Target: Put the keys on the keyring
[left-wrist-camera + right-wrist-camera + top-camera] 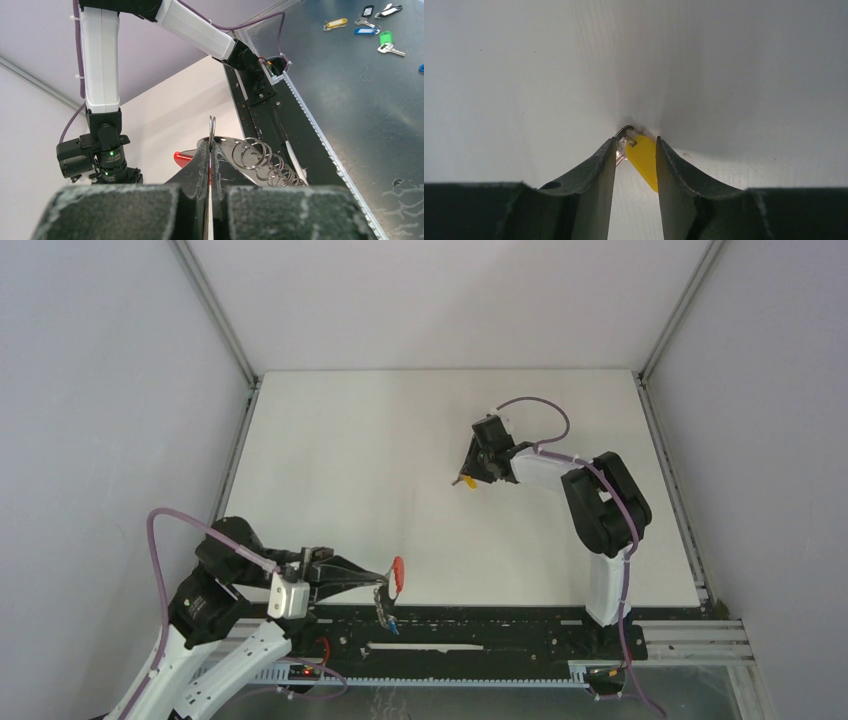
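- Clamps keyring (pixel 397 573) between tips of clenched left claw (pixel 210 150).
- Shows blue key (pixel 397 625) hanging just below that claw, seemingly already on.
- Has right claw still open around yellow key (pixel 644 157), against table (pixel 524 75); threading not yet done.

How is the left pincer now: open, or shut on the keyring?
Shut on the keyring: the left pincer's fingers meet, pinching one wire ring edge-on between them.
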Controlling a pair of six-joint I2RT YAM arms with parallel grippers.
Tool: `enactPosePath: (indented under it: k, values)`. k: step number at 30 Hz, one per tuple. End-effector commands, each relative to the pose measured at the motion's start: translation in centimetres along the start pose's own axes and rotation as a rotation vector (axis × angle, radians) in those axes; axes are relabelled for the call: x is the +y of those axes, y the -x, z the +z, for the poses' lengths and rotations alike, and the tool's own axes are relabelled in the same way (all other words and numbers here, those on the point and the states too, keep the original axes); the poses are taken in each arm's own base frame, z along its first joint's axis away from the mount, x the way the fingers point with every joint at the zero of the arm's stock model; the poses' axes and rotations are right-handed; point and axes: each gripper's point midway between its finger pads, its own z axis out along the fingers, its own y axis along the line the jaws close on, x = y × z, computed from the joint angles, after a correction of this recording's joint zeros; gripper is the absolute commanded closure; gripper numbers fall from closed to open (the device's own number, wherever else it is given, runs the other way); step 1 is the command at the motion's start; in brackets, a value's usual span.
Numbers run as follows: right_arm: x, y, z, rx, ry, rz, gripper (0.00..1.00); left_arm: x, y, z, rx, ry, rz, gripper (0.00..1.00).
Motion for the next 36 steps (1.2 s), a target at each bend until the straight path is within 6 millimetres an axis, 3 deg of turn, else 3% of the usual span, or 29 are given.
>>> enactPosePath:
  k: [1,9,19,28,36]
  values:
    - [1.0,1.5,0.1,-0.026,0.024,0.033,0.58,0.7,0.0,0.2,-0.007,0.024,0.021,1.00]
    - [1.2,1.6,0.6,-0.021,0.039,0.032,0.66,1.4,-1.1,0.6,0.016,0.029,-0.004,1.00]
    - [1.5,1.4,0.8,-0.018,0.051,0.024,0.72,1.6,-1.2,0.5,0.024,0.043,-0.002,1.00]
    - [2.1,1.9,0.8,-0.028,0.061,0.010,0.68,1.6,-1.3,0.6,0.026,0.039,-0.013,1.00]
    - [2.4,1.7,1.3,-0.014,0.063,0.006,0.71,1.6,-1.8,0.6,0.036,0.046,-0.022,1.00]
